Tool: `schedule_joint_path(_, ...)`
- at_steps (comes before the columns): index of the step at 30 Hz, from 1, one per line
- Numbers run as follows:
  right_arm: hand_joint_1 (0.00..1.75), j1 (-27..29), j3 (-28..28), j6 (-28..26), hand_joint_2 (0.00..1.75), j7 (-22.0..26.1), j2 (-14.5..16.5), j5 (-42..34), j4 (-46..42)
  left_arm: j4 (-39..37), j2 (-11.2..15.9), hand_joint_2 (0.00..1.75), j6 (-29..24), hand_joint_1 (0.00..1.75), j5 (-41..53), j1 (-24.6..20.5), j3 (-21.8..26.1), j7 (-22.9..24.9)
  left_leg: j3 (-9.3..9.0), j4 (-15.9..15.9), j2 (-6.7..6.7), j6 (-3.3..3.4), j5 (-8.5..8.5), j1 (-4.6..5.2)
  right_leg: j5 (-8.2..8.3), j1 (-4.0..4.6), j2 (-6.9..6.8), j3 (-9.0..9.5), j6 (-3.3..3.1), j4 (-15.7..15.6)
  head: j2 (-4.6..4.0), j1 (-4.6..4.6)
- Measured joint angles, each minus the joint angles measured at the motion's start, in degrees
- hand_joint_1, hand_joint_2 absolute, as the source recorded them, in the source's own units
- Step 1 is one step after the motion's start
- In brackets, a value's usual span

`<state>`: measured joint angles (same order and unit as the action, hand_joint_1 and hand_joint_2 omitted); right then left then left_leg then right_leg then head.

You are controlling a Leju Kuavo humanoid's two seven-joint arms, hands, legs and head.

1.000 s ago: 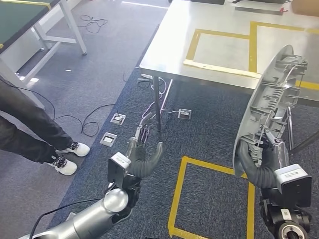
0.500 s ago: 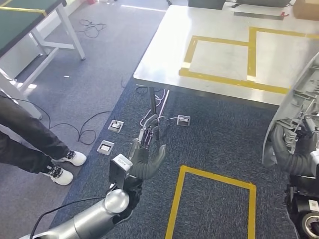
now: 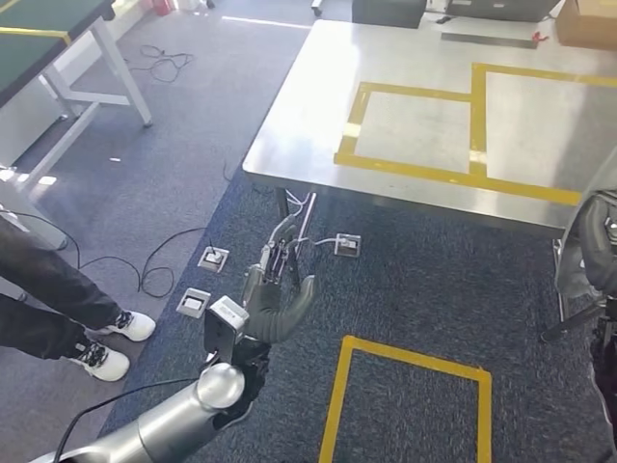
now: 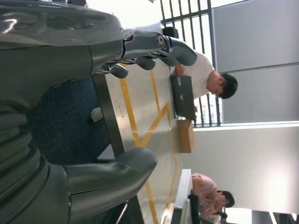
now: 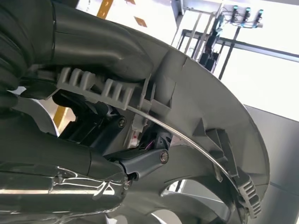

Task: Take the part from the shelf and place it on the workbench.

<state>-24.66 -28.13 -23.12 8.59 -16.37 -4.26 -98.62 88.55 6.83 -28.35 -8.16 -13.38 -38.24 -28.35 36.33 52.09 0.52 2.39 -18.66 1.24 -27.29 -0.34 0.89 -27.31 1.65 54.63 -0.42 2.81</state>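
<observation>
The part [image 5: 197, 116] — a grey plastic piece, curved, with ribs and clips on its inner side and a thin metal rod across it — is held in the right hand [image 5: 88, 107], whose thumb and dark fingers are clamped on the ribbed edge. In the head view, this hand [image 3: 593, 241] is seen at the far right border, near the front edge of the workbench [image 3: 415, 106], so the part is judged to be carried and not yet set down. The grip on the ribbed edge seems chosen because the smooth curved side gives little to hold. The left hand [image 3: 280, 289] is kept low over the blue carpet [image 3: 437, 280] with its fingers apart and nothing in it — probably held out of the way, since one hand is enough for the part. Yellow tape [image 3: 408, 159] marks squares on the steel top, most likely as the place for the part. A person's legs [image 3: 51, 299] are seen at the left, well apart from both arms. Cables [image 3: 164, 260] lie on the floor near the table leg.
</observation>
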Motion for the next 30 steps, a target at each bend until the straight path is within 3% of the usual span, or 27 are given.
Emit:
schedule_joint_path(2, 1.75, -0.8, 0.3, 0.1, 1.75, -0.5, -0.3, 0.1, 0.5, 0.0, -0.1, 1.75, 0.0, 0.00, 0.0, -0.3, 0.0, 0.0, -1.41, -0.4, -0.06, 0.33, -0.45, -0.32, -1.63, -0.12, -0.22, -1.99, 0.48, 4.3, 0.00, -0.18)
schedule_joint_path(5, 1.75, -1.4, 0.5, 0.1, 1.75, -0.7, -0.7, 0.1, 1.4, 0.0, -0.2, 1.75, 0.0, 0.00, 0.0, -0.3, 0.0, -0.1, -2.45, -0.4, 0.00, 0.37, -1.55, -0.48, -5.70, -0.43, -0.34, -8.92, 1.21, 15.2, 0.00, -0.33)
schedule_joint_path(6, 1.75, -1.5, 0.5, 0.1, 1.75, -0.7, -0.8, 0.0, 1.7, -0.1, -0.2, 1.75, 0.0, 0.00, 0.0, -0.2, 0.0, 0.0, -2.97, -0.4, 0.06, 0.22, -2.04, -0.61, -6.25, -0.60, -0.37, -10.42, 1.46, 16.5, 0.00, -0.33)
schedule_joint_path(7, 1.75, -1.6, 0.5, 0.1, 1.75, -0.7, -0.8, 0.0, 2.1, -0.1, -0.2, 1.75, 0.0, 0.00, 0.0, -0.1, 0.0, 0.0, -3.61, -0.3, 0.12, -0.01, -2.58, -0.76, -5.50, -0.83, -0.41, -10.89, 1.80, 15.6, 0.00, -0.34)
schedule_joint_path(8, 1.75, -1.7, 0.6, 0.1, 1.75, -0.7, -0.9, -0.1, 2.5, -0.1, -0.2, 1.75, 0.0, 0.00, 0.0, 0.0, 0.0, 0.0, -4.32, -0.2, 0.18, -0.29, -3.18, -0.94, -3.38, -1.14, -0.47, -10.41, 2.13, 12.8, 0.00, -0.34)
schedule_joint_path(10, 1.75, -1.9, 0.6, 0.1, 1.75, -0.7, -1.0, -0.2, 3.1, -0.2, -0.2, 1.75, 0.0, 0.00, 0.0, 0.0, 0.0, 0.0, -5.50, 0.5, 0.27, -1.01, -4.57, -1.20, 2.52, -1.78, -0.57, -8.39, 2.72, 4.6, 0.00, -0.44)
schedule_joint_path(12, 1.75, -2.2, 0.6, 0.0, 1.75, -0.6, -1.1, -0.2, 3.8, -0.3, -0.2, 1.75, 0.0, 0.00, 0.0, -0.1, 0.0, 0.0, -5.67, 1.4, 0.40, -1.81, -5.67, -1.18, 4.92, -1.94, -0.51, -6.95, 2.11, 0.2, 0.00, -0.57)
schedule_joint_path(14, 1.75, -2.5, 0.6, -0.1, 1.75, -0.6, -1.2, -0.2, 4.3, -0.4, -0.1, 1.75, 0.0, 0.00, 0.1, -0.2, 0.0, -0.1, -5.37, 2.2, 0.51, -2.48, -6.29, -1.13, 4.36, -1.77, -0.33, -6.45, 0.87, 0.4, 0.00, -0.49)
schedule_joint_path(16, 1.75, -2.8, 0.7, -0.1, 1.75, -0.6, -1.2, -0.2, 4.8, -0.5, -0.1, 1.75, 0.1, 0.00, 0.1, -0.3, 0.0, -0.1, -4.84, 4.0, 0.31, -3.04, -7.13, -1.31, 4.11, -1.73, -0.20, -6.01, 0.10, 0.5, 0.00, -0.20)
schedule_joint_path(17, 1.75, -2.9, 0.7, -0.1, 1.75, -0.6, -1.2, -0.2, 4.9, -0.5, -0.1, 1.75, 0.1, 0.00, 0.1, -0.3, 0.0, 0.0, -3.70, 6.2, 0.12, -3.26, -7.95, -1.40, 3.86, -1.71, -0.16, -5.70, -0.17, 0.5, 0.00, 0.00)
schedule_joint_path(20, 1.75, -3.2, 0.7, -0.1, 1.75, -0.5, -1.2, -0.3, 5.4, -0.5, -0.1, 1.75, 0.7, 0.00, 0.1, -0.4, 0.0, -0.1, 3.74, 17.1, -0.20, -3.47, -11.20, -1.44, 2.89, -1.29, -0.16, -4.94, -0.75, 0.5, 0.00, 0.64)
schedule_joint_path(21, 1.75, -3.2, 0.7, -0.2, 1.75, -0.4, -1.2, -0.2, 5.6, -0.6, -0.1, 1.75, 0.9, 0.00, 0.2, -0.4, 0.0, -0.1, 5.86, 19.2, -0.20, -3.25, -11.30, -1.34, 2.50, -1.06, -0.15, -4.58, -0.89, 0.5, 0.00, 0.79)
schedule_joint_path(22, 1.75, -3.3, 0.7, -0.2, 1.75, -0.3, -1.2, -0.2, 5.9, -0.8, -0.1, 1.75, 1.1, 0.00, 0.2, -0.3, 0.0, -0.1, 6.89, 19.1, -0.19, -2.83, -10.25, -1.15, 2.08, -0.83, -0.13, -4.11, -0.99, 0.4, 0.00, 0.91)
schedule_joint_path(23, 1.75, -3.4, 0.7, -0.2, 1.75, -0.3, -1.2, -0.2, 6.2, -0.9, -0.1, 1.75, 1.2, 0.00, 0.2, -0.4, 0.0, -0.2, 6.75, 16.7, -0.18, -2.19, -8.04, -0.82, 1.63, -0.61, -0.10, -3.54, -1.08, 0.4, 0.00, 0.97)
schedule_joint_path(25, 1.75, -3.7, 0.7, -0.1, 1.75, -0.2, -1.2, -0.2, 6.9, -1.1, -0.2, 1.75, 1.5, 0.00, 0.2, -0.5, 0.0, -0.3, 4.23, 8.1, -0.21, -0.44, -2.44, 0.20, 0.74, -0.34, -0.05, -2.35, -1.13, 0.3, 0.00, 0.91)
schedule_joint_path(26, 1.75, -3.9, 0.7, 0.0, 1.75, -0.1, -1.2, -0.2, 7.3, -1.2, -0.2, 1.75, 1.6, 0.00, 0.2, -0.6, 0.0, -0.3, 2.94, 4.5, -0.24, 0.25, -0.85, 0.70, 0.41, -0.36, -0.03, -1.92, -1.07, 0.0, 0.00, 0.76)
schedule_joint_path(28, 1.75, -4.4, 0.6, 0.1, 1.75, 0.0, -1.2, -0.1, 8.2, -1.3, -0.2, 1.75, 1.8, 0.00, 0.2, -0.8, 0.0, -0.5, 1.55, 1.1, -0.27, 0.99, -0.25, 1.28, 0.10, -0.55, -0.05, -1.38, -0.71, -0.5, 0.00, 0.81)
schedule_joint_path(30, 1.75, -4.9, 0.6, 0.3, 1.75, 0.0, -1.2, 0.0, 9.0, -1.4, -0.2, 1.75, 2.0, 0.00, 0.2, -0.8, 0.0, -0.6, 0.37, 0.1, -0.25, 1.20, -0.52, 1.16, -0.21, -0.54, -0.18, -0.79, -0.26, -0.8, 0.00, 1.15)
